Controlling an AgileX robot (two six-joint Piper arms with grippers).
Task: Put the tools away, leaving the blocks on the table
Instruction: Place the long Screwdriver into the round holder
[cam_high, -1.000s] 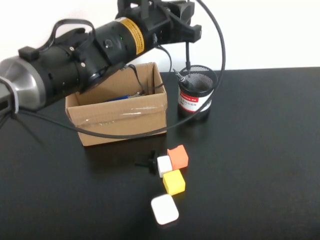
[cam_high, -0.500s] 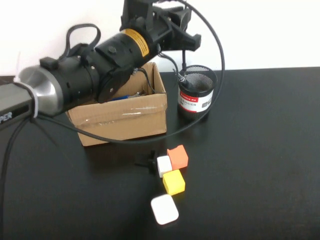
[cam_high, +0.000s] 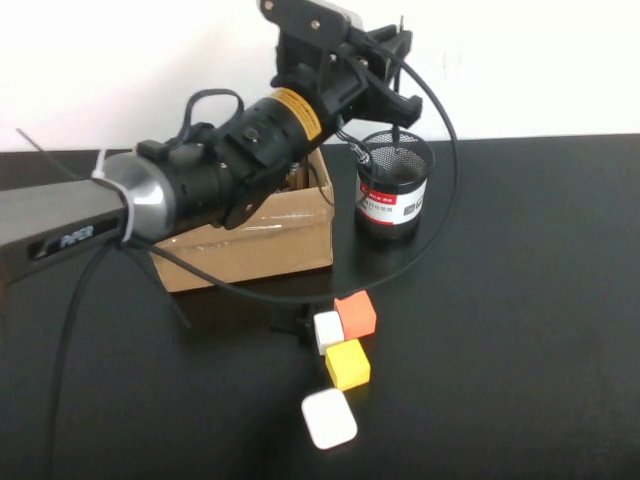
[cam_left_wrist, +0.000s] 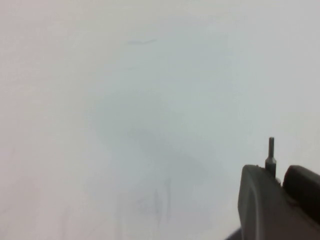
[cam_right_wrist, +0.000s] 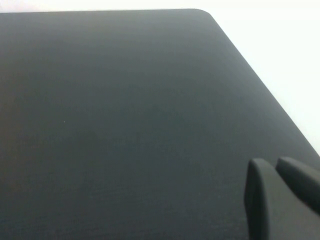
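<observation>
The left gripper (cam_high: 398, 75) hangs directly above the black wire-mesh cup with a red and white label (cam_high: 395, 185), its fingers pinched on a slim black screwdriver-like stick with a metal tip (cam_high: 399, 125) that points up, away from the cup. A second slim metal-tipped stick (cam_high: 358, 154) already leans inside the cup's rim. Beside the cup, the open brown cardboard box (cam_high: 250, 240) has its opening mostly hidden by the arm, so its contents cannot be seen. In front of the cup, on the matte black table (cam_high: 520, 330), lie the orange cube (cam_high: 356, 314), yellow cube (cam_high: 348, 364) and small white cube (cam_high: 328, 331), untouched; a small black object lies beside the small white cube. Judging by this, releasing the stick is about all that remains. The right gripper (cam_right_wrist: 280, 197) hovers low over bare table away from the cup, fingers nearly together, empty.
</observation>
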